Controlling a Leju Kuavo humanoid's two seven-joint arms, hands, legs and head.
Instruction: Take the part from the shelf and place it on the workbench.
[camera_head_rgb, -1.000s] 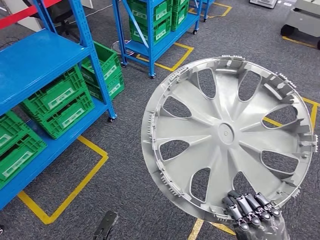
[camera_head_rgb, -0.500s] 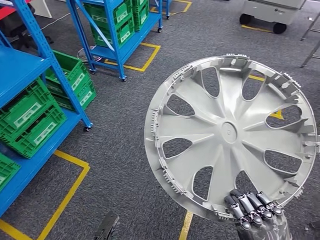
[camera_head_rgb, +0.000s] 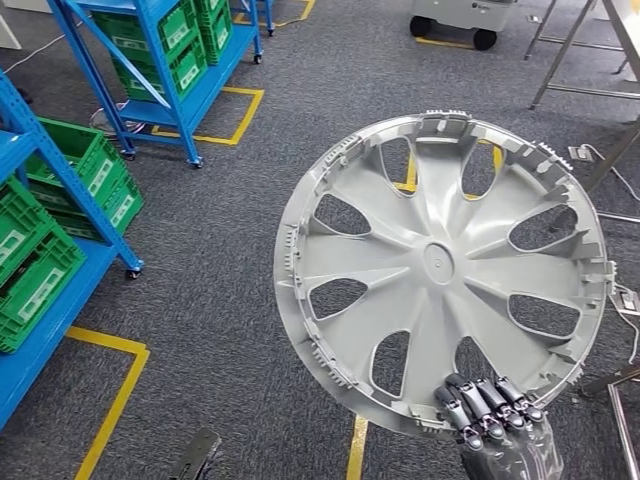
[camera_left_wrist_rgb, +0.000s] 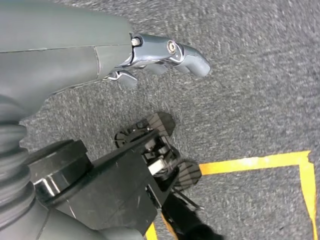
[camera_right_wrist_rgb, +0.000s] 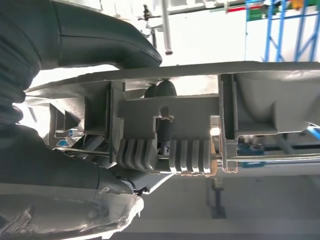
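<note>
The part is a large silver wheel cover (camera_head_rgb: 441, 265) with spoke cut-outs, held up in front of me with its inner side facing the head view. My right hand (camera_head_rgb: 494, 420) grips its lower rim, dark fingers wrapped over the edge. In the right wrist view the thumb and fingers clamp the cover's ribbed rim (camera_right_wrist_rgb: 166, 150). My left hand (camera_left_wrist_rgb: 113, 55) hangs over the grey carpet with nothing in it, fingers apart; its fingertips (camera_head_rgb: 198, 452) poke in at the bottom of the head view.
Blue shelves (camera_head_rgb: 30, 300) with green crates (camera_head_rgb: 38, 270) stand at the left, and another blue rack (camera_head_rgb: 170, 70) behind. Yellow floor tape (camera_head_rgb: 113, 410) marks bays on the carpet. Metal frame legs (camera_head_rgb: 573, 60) and a white wheeled unit (camera_head_rgb: 460, 15) stand at the far right.
The whole view has swung to the right: shelves slid left and metal frame legs came into view at the right. The wheel cover stays held in my right hand.
</note>
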